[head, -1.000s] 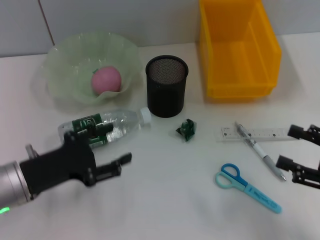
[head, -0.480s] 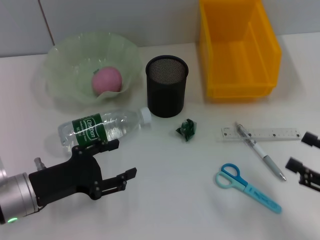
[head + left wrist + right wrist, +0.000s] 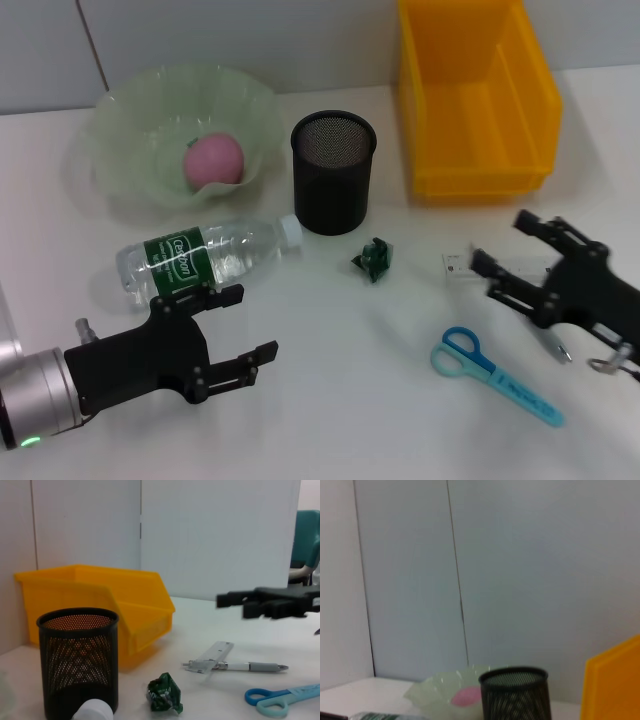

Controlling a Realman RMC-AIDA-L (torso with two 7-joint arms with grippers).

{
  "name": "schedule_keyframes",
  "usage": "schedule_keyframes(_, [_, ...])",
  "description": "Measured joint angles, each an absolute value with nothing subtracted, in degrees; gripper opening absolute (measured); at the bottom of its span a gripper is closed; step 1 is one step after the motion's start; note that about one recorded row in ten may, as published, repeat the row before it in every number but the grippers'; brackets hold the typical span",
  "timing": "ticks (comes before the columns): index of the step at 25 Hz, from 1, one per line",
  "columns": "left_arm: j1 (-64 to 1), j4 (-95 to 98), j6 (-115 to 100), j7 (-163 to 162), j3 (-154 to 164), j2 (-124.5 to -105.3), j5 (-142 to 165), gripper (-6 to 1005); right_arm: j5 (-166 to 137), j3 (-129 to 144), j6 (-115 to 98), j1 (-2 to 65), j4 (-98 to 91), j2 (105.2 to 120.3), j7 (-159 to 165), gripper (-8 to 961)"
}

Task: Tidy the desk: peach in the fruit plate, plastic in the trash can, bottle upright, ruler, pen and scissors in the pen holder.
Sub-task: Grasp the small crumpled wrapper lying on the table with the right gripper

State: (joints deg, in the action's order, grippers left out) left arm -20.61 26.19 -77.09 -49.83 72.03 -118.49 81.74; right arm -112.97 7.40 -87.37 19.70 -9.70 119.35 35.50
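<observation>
Ruler (image 3: 520, 268) lies flat at 3 o'clock of the pen holder (image 3: 333, 172), pen (image 3: 525, 305) crossing it. Right end effector (image 3: 505, 262) hovers above, fingers spread; a flat ruler could slip or drag the pen. Left end effector (image 3: 245, 325), open, sits near the toppled bottle (image 3: 205, 255).

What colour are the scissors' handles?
The scissors have blue and light teal handles, clearest in the head view.

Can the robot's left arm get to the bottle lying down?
Probably yes. The left end effector is open and sits just in front of the bottle, which lies on its side. Nothing stands between them; the pen holder and the fruit plate are behind it.
</observation>
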Motion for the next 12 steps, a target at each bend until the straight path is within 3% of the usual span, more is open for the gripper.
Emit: schedule_keyframes(12, [-21.72,26.09,-76.82,-49.84,73.61,-118.48,81.74,785,-113.07,12.60,-74.69,25.98,-4.11,119.54,35.40,803])
